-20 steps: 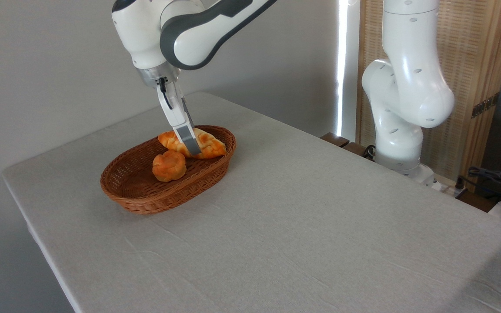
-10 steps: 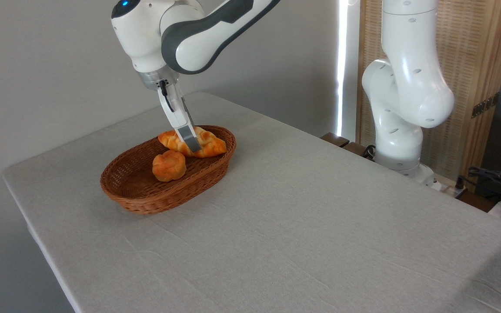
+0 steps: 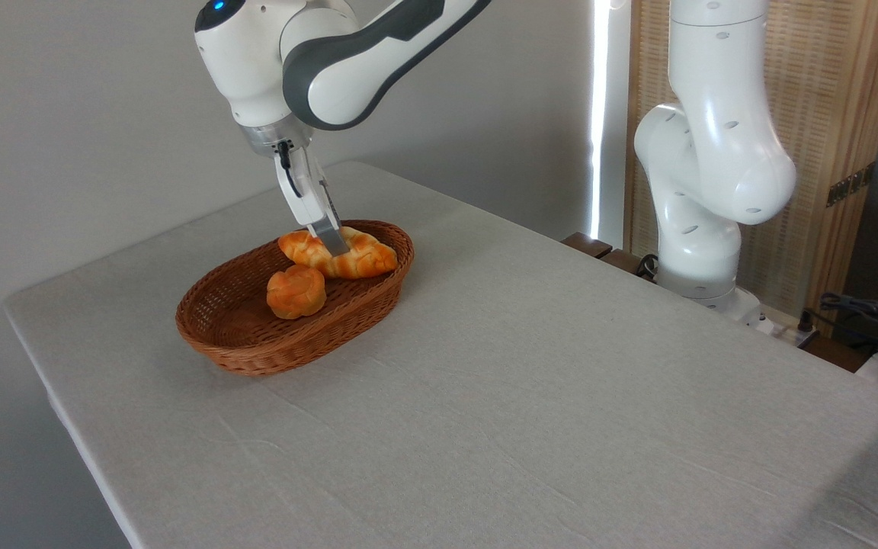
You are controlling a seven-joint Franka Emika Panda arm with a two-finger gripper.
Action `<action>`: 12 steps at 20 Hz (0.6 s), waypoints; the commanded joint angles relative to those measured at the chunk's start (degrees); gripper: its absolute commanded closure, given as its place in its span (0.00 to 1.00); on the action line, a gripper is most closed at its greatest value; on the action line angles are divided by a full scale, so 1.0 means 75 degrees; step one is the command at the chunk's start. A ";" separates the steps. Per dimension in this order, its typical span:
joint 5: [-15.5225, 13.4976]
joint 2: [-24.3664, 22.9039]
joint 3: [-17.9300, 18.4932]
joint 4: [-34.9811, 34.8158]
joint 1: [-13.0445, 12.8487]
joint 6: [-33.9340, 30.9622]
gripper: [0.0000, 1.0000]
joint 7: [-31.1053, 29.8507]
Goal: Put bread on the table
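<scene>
**Bread could slip from my pinch**

The bread (image 3: pixel 347 258) lay at the far end of the basket (image 3: pixel 256 347), near the table's (image 3: pixel 530 396) far left corner. My gripper (image 3: pixel 330 242) pinched its middle; a shallow hold risked dropping it onto the bun (image 3: pixel 296 290).

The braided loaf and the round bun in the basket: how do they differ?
The braided loaf is long with tapered ends; the round bun is small and knobbly. The loaf lies at the wicker basket's far end under the gripper; the bun sits mid-basket, untouched. Both are golden-orange.
</scene>
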 commanded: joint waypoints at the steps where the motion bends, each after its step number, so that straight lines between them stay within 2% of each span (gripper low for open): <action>1: -0.0118 -0.0002 0.0123 -0.0012 -0.0013 0.0004 1.00 0.0182; 12: -0.0130 -0.0060 0.0170 0.0023 0.0022 -0.0008 1.00 0.0194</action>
